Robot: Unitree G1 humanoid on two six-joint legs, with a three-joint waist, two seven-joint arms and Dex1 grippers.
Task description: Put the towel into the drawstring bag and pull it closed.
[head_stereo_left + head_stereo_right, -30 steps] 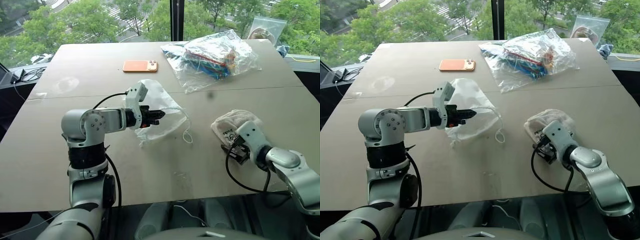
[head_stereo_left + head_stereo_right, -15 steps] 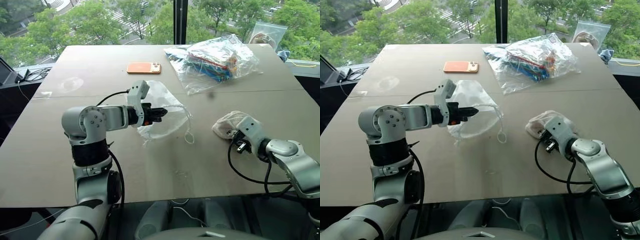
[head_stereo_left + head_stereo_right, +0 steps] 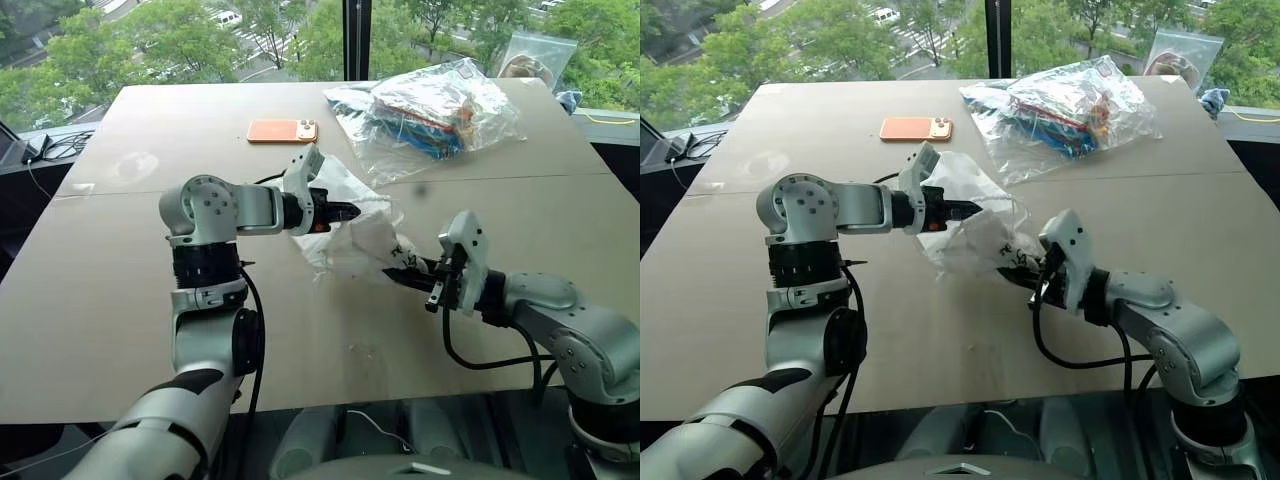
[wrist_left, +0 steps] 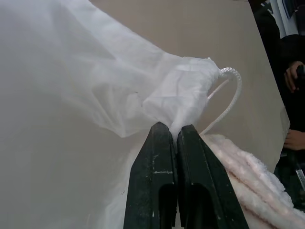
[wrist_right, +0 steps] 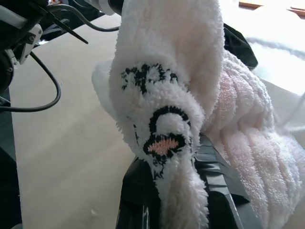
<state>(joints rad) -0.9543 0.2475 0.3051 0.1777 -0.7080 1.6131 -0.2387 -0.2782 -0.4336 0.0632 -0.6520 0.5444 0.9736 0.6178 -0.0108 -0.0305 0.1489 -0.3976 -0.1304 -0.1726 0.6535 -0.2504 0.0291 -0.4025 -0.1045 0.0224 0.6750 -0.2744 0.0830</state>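
The towel (image 5: 167, 124) is up off the desk (image 3: 150, 290), clamped in the right hand (image 3: 400, 275) — the wrist view shows the fluffy cloth squeezed between the black fingers (image 5: 138, 200), with the little black drawing and a pink spot facing out. It sits right against the drawstring bag (image 3: 360, 230), on the side nearer the robot. The bag itself hangs lifted above the middle of the desk, and the left hand (image 3: 350, 212) is pinched tight on the fabric at its rim, the white cord (image 4: 231, 95) looping out just past the fingertips. The bag looks crumpled, the mouth facing the towel as far as I can tell. Beyond the bag, toward the window, there's an orange phone (image 3: 281, 131) lying flat, and off to the right of that a clear plastic bag (image 3: 430, 110) of colourful stuff — its near corner right by the drawstring bag.
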